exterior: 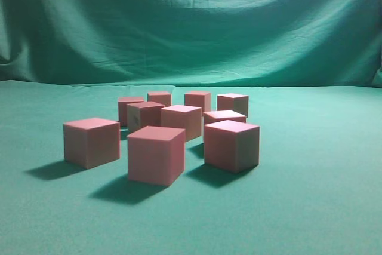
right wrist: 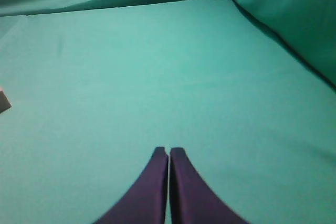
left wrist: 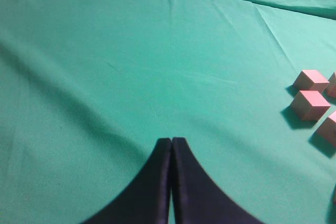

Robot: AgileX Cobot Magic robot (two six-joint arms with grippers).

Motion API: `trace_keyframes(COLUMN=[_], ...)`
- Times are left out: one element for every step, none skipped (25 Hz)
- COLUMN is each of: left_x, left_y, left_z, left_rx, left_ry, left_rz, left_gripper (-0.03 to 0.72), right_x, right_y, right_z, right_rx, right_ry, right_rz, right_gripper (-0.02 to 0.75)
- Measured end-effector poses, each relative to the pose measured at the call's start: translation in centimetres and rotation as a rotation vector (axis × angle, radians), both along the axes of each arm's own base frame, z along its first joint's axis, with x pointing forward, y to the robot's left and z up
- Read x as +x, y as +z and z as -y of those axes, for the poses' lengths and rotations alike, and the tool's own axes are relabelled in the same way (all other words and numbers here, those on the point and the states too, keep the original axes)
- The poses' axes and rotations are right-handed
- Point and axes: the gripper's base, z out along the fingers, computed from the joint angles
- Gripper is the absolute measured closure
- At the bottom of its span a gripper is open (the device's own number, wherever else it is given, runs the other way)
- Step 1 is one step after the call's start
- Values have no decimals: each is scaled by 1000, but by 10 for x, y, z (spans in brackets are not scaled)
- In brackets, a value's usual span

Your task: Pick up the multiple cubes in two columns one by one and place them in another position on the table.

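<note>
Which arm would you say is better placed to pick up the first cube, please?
Probably the left: its shut gripper has several cubes in view, while the right gripper, also shut, sees one cube's corner at most.

Staged test setup: green cloth backdrop (exterior: 191, 22) behind table (exterior: 322, 207).

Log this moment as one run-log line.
cubes: clustered on table, none held | left end effector: shut, empty | right end effector: shut, empty
</note>
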Motion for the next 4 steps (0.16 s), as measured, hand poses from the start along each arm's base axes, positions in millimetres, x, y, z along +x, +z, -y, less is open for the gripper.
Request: trace_keyframes(left_x=[0,0,0,0], left_y=[0,0,0,0], left_z=[0,0,0,0], left_rx=[0,0,0,0], left_ry=[0,0,0,0], left_rz=[0,0,0,0], left_gripper=[688,688,688,688], right_x=[0,0,0,0], right_y=[0,0,0,0], right_z=[0,0,0,0], right_rx=[0,0,0,2], right_ry=[0,0,0,-1], right_rz=[0,0,0,0], right_gripper=[738,738,738,738])
